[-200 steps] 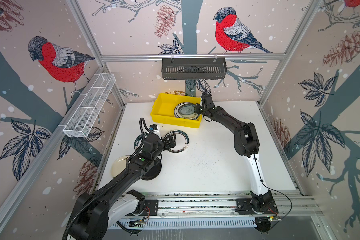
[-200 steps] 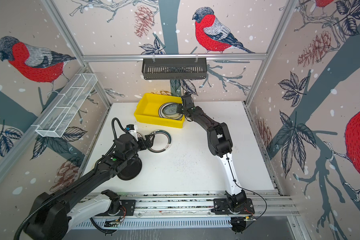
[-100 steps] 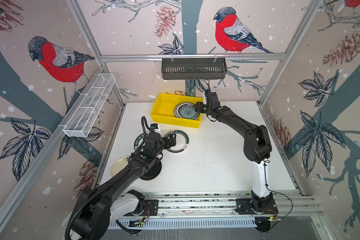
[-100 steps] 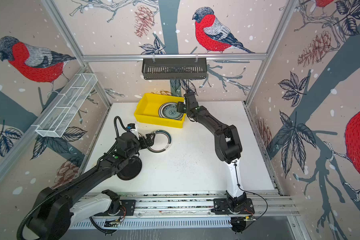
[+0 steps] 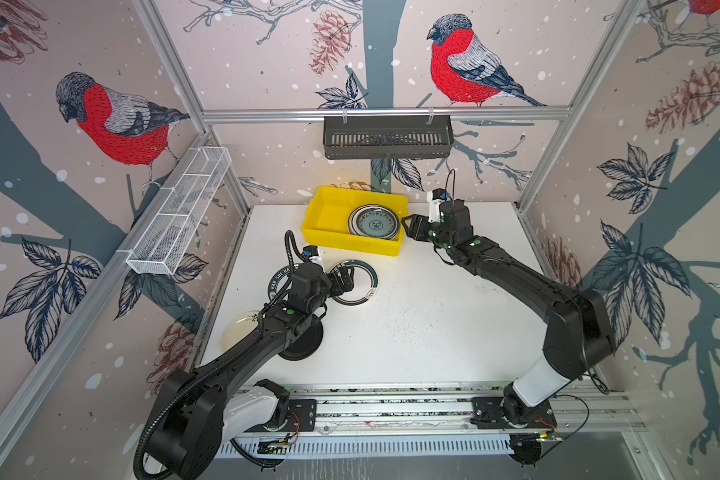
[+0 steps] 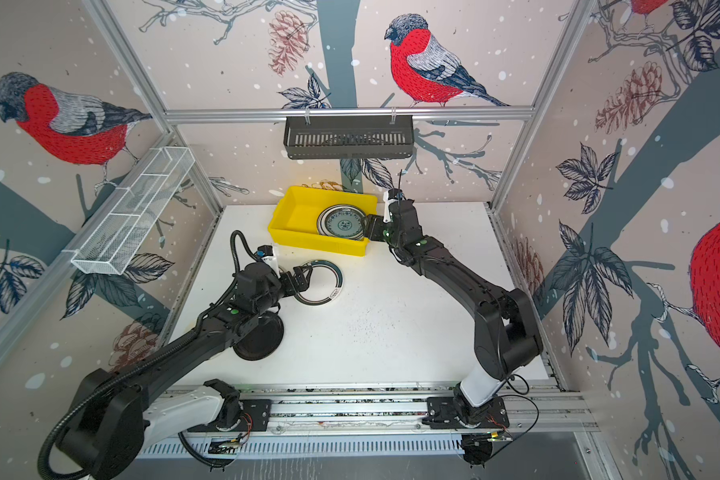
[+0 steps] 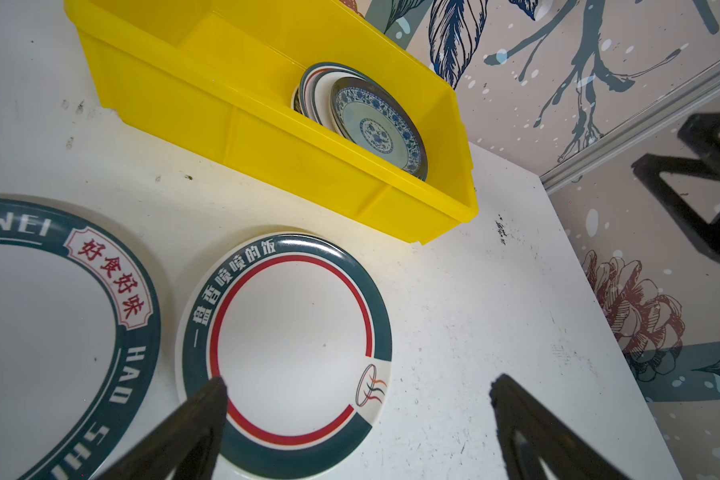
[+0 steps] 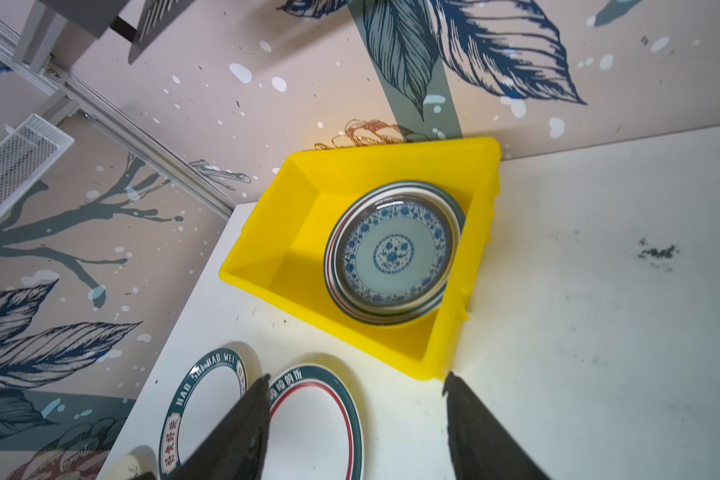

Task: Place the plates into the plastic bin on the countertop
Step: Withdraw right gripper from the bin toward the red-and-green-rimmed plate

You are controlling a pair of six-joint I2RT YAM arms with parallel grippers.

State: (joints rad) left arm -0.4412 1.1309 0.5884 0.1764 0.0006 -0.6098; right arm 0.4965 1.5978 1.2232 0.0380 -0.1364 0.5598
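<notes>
The yellow plastic bin (image 5: 333,216) (image 6: 296,216) (image 8: 350,166) stands at the back of the countertop (image 5: 433,324). It holds a stack of plates topped by a blue-patterned one (image 5: 374,223) (image 6: 342,225) (image 7: 375,124) (image 8: 391,253). My right gripper (image 5: 408,226) (image 6: 368,228) (image 8: 356,377) hangs open and empty just outside the bin's right end. My left gripper (image 5: 344,282) (image 6: 302,282) (image 7: 358,380) is wide open above the near rim of a white plate with a dark rim and red ring (image 5: 360,286) (image 7: 292,345) (image 8: 312,419).
A white plate with a lettered dark rim (image 5: 276,282) (image 7: 38,324) (image 8: 200,407) lies left of the ringed one. A cream plate (image 5: 238,332) and a black plate (image 5: 304,347) (image 6: 262,338) lie partly under the left arm. A dark basket (image 5: 387,137) and a wire tray (image 5: 179,216) hang on the walls.
My right gripper has opened wider and drawn back from over the bin to just outside its right end, leaving the blue-patterned plate on the stack. The left arm has barely moved.
</notes>
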